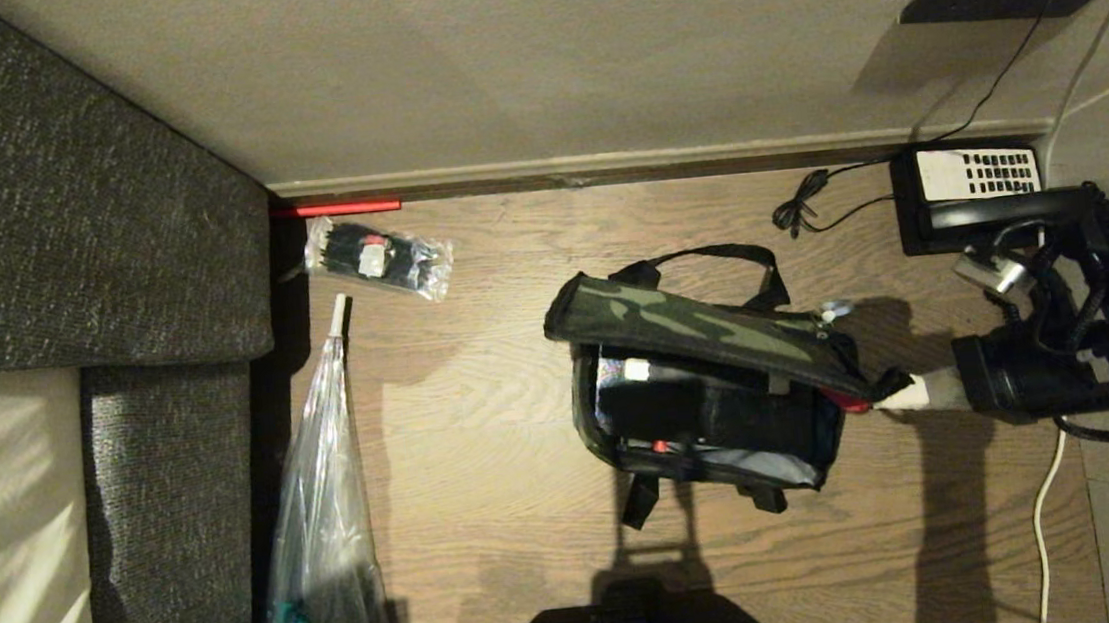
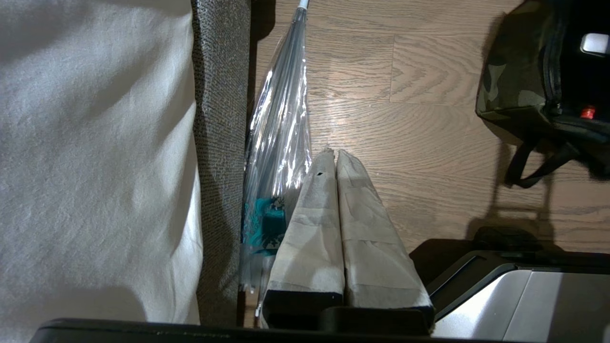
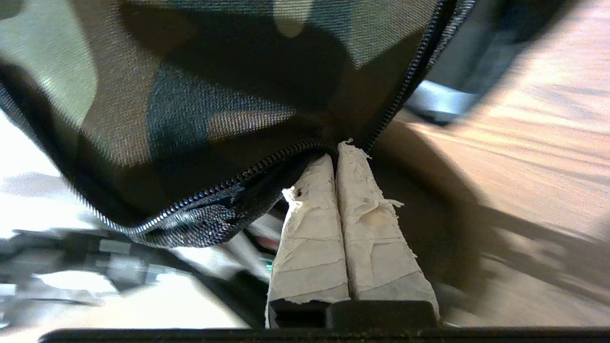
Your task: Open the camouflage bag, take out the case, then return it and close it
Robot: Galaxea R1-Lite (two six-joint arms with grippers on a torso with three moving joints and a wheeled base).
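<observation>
Bag: camouflage bag (image 1: 711, 378), centre-right of frame, lid raised, long axis slanting left-right.
Tool: right gripper (image 1: 898, 394), clenched on lid's right corner edge.
Case: case (image 1: 693, 405), black, inside bag, left of gripper.
Spare: left gripper (image 2: 333, 157), closed, idle, away from the bag.

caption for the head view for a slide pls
Right gripper, shut on the edge of the camouflage bag's raised lid, bag standing open on the wooden floor.

No writing, brand or number can be read anywhere. The telephone (image 1: 971, 190) at two o'clock shows a white keypad whose marks are too small to make out, and the white tag on the packet of ties (image 1: 377, 258) is illegible.
</observation>
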